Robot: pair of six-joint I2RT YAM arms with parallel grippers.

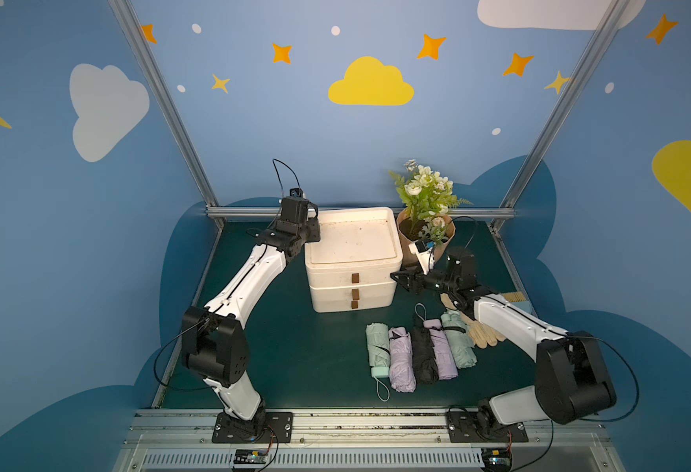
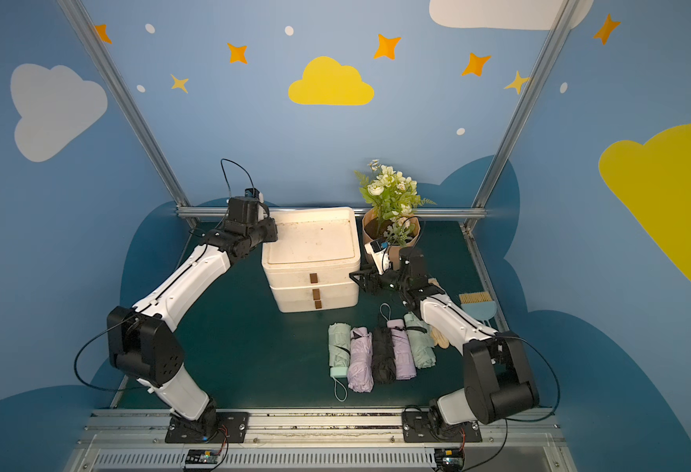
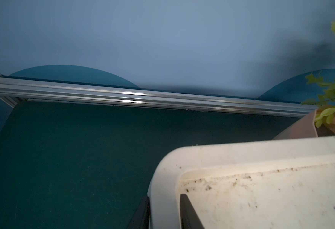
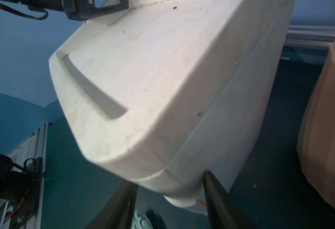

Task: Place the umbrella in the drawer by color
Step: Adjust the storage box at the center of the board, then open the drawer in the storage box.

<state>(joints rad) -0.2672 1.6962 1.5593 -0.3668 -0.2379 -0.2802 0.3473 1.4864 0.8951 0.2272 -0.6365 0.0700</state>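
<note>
Left gripper (image 3: 164, 196): up at the back left corner of the drawer unit (image 1: 352, 245). One finger (image 3: 143, 212) was outside the wall and the other inside the sunken top, with the jaws pinching the raised rim between them.
Right gripper (image 4: 169, 178): down at the unit's front right corner, jaws set apart astride that corner. One finger (image 4: 218, 198) lay against the side wall, but whether the pair was squeezing could not be told.
Drawer unit: white, with three drawers all pushed in, brown handles (image 1: 355, 291) in a column on the front and specks of dirt on top.
Umbrellas: five, folded, lying in a row on the green mat (image 1: 295, 355), in front of the unit toward the right arm's side. No gripper held any of them.
Row order: left mint umbrella (image 1: 378, 345), left lilac umbrella (image 1: 402, 359), black umbrella (image 1: 423, 355), right lilac umbrella (image 1: 442, 347), right mint umbrella (image 1: 458, 341). Each touched its neighbour.
Flower pot (image 1: 407, 241): just beside the unit's back right corner.
Brush (image 2: 476, 306): blue, near the mat's right edge, beside the right arm.
</note>
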